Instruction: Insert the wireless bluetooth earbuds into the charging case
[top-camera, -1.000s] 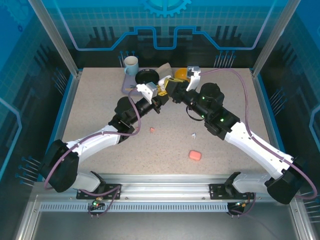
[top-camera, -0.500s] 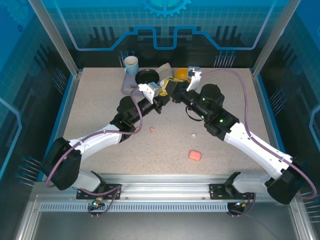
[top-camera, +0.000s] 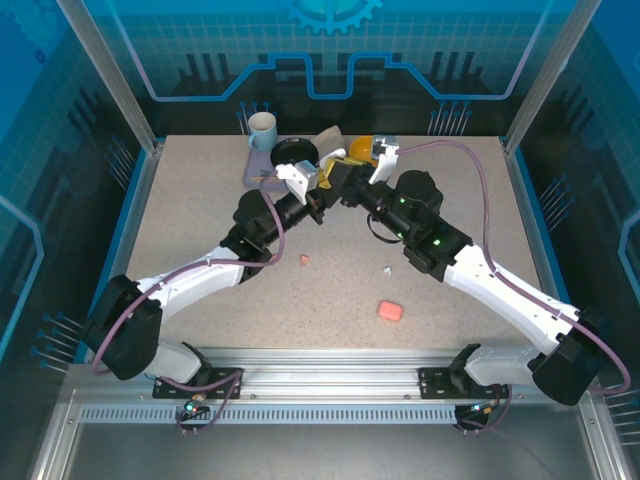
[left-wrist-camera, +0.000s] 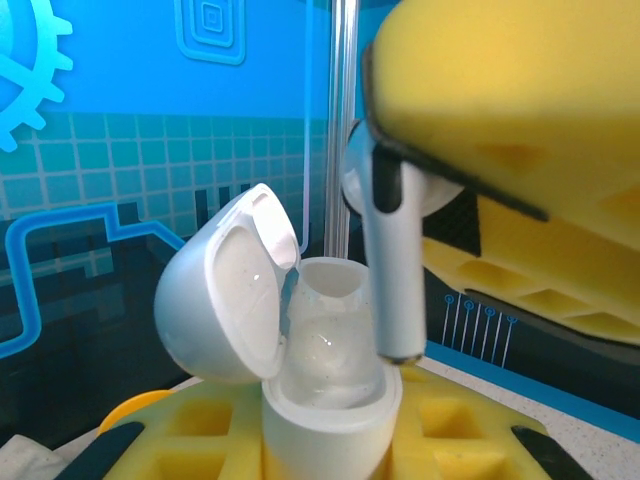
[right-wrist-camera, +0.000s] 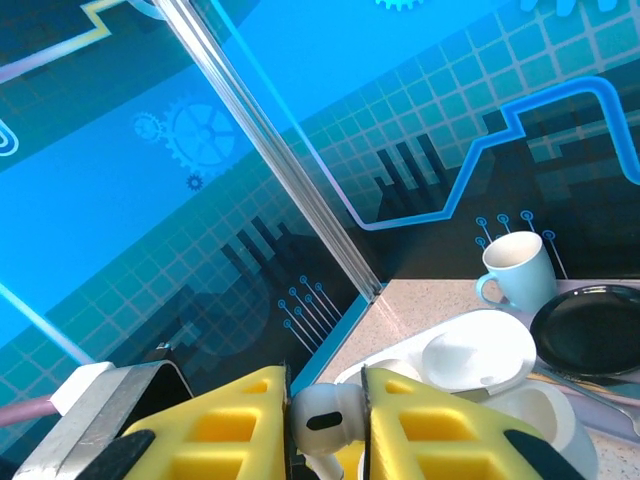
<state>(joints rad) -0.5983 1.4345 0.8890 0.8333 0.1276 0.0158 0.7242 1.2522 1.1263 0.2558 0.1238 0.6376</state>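
Note:
In the left wrist view, my left gripper (left-wrist-camera: 330, 445) is shut on an upright white charging case (left-wrist-camera: 335, 400), gripped between yellow foam pads (left-wrist-camera: 190, 440). The case lid (left-wrist-camera: 225, 300) is swung open to the left. My right gripper (right-wrist-camera: 327, 420) is shut on a white earbud (right-wrist-camera: 325, 412). The earbud stem (left-wrist-camera: 393, 270) hangs just above the right side of the case's open top, apart from it. The two grippers meet above the back middle of the table, left gripper (top-camera: 320, 188) and right gripper (top-camera: 345, 180). A salmon-pink earbud (top-camera: 304, 260) and a white earbud (top-camera: 388, 269) lie loose on the table.
A closed salmon-pink case (top-camera: 390, 311) lies near the front of the table. At the back stand a pale mug (top-camera: 262, 130) and a black plate (top-camera: 293, 152) on a lilac tray (top-camera: 258, 172). Glass walls enclose the table.
The left gripper has hardly moved, and the right one has shifted a little left toward the case. Both grips are unchanged.

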